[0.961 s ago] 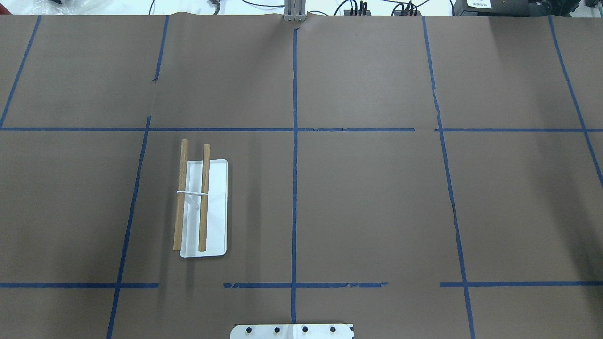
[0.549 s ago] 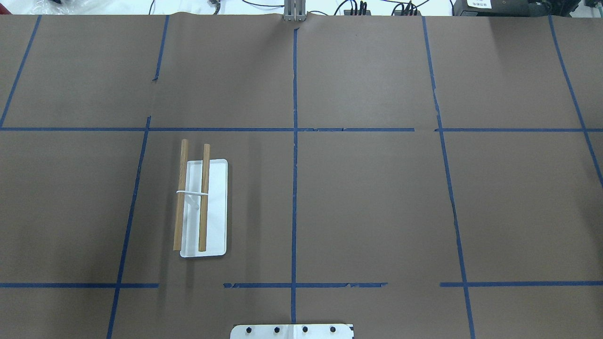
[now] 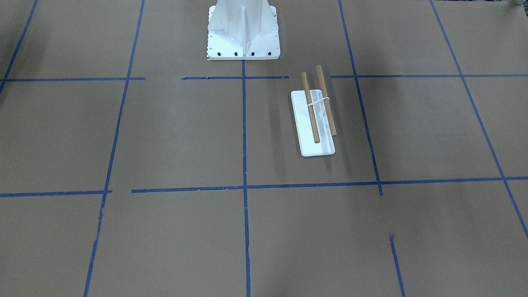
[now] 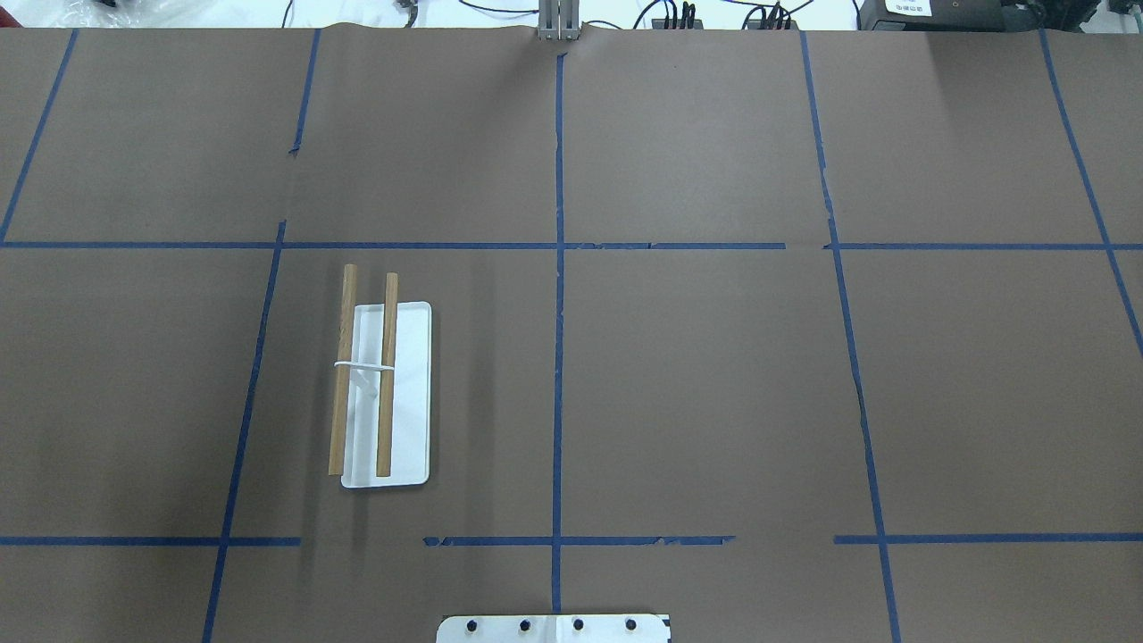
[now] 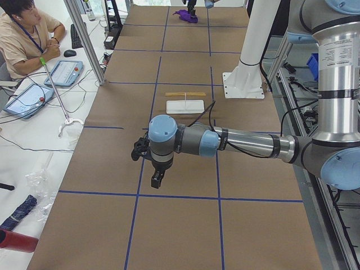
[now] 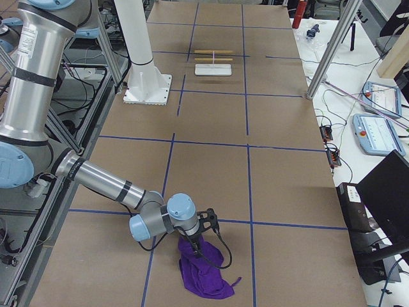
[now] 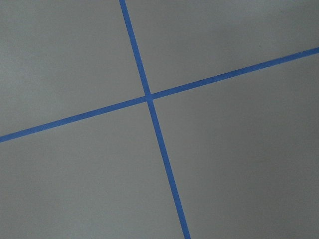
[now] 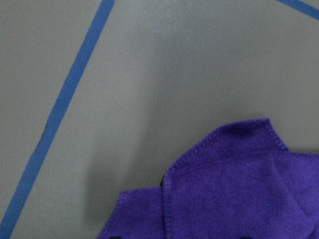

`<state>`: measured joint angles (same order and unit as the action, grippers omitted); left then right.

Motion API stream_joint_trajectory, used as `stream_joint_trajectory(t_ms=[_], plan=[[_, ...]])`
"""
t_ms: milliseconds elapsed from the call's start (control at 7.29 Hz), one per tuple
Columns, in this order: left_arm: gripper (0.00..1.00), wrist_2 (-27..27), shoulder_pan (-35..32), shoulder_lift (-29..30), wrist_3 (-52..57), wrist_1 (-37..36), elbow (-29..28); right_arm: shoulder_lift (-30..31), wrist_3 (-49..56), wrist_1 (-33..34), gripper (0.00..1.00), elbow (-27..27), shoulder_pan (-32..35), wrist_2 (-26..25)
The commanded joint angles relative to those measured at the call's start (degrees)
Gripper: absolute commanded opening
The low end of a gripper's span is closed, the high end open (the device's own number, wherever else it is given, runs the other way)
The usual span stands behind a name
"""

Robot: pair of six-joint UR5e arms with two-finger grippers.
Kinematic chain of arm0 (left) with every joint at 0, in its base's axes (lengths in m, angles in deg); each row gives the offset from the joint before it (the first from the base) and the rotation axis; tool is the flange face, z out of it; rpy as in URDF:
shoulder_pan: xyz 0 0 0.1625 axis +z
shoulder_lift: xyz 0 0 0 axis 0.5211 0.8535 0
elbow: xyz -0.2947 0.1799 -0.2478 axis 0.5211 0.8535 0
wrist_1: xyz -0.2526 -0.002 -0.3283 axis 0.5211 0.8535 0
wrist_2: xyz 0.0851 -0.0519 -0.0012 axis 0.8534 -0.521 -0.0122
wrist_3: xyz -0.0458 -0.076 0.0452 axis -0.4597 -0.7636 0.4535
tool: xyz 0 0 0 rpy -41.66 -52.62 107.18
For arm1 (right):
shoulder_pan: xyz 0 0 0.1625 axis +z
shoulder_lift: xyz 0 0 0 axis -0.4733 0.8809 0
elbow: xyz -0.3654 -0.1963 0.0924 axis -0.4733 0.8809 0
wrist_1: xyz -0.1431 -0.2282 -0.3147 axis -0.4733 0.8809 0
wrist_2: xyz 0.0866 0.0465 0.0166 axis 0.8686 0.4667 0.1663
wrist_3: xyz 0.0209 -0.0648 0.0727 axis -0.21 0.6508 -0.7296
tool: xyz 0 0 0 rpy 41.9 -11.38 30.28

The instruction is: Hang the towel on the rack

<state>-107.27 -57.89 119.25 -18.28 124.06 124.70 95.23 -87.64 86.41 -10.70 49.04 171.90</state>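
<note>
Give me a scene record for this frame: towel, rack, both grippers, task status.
towel: purple, crumpled on the table at the robot's far right end
rack: white and wood, bare, on the robot's left half
right gripper: at the towel's top; open
left gripper: above bare table, apart from the rack; state cannot tell
status: towel not yet on rack

My left arm (image 5: 247, 143) and right arm (image 6: 102, 181): silver tubes, blue caps.
Black left gripper (image 5: 156, 181); white pedestal (image 3: 243, 24) with black bolts, top centre.
</note>
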Motion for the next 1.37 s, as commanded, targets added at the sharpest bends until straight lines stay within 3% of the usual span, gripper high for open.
stream_joint_trajectory(t_ms=[0, 137, 275, 961, 1098, 1235], plan=[[1.0, 0.04, 0.0, 0.0, 0.07, 0.08, 0.0, 3.39, 1.48, -2.22, 0.82, 0.14, -1.17, 0.45], [1.0, 0.04, 0.0, 0.0, 0.07, 0.08, 0.0, 3.74, 4.0, -2.31, 0.76, 0.23, -1.26, -0.16], [1.0, 0.04, 0.0, -0.09, 0.07, 0.08, 0.0, 3.84, 4.2, -2.32, 0.6, 0.23, -1.26, -0.34], [1.0, 0.04, 0.0, -0.09, 0.07, 0.08, 0.0, 3.13, 4.29, -2.32, 0.59, 0.67, -1.7, -1.04], [1.0, 0.04, 0.0, -0.09, 0.07, 0.08, 0.0, 3.13, 4.29, -2.32, 0.49, 0.67, -1.7, -1.39], [1.0, 0.04, 0.0, -0.09, 0.07, 0.08, 0.0, 3.13, 4.38, -2.32, 0.11, 0.67, -1.7, -2.53]])
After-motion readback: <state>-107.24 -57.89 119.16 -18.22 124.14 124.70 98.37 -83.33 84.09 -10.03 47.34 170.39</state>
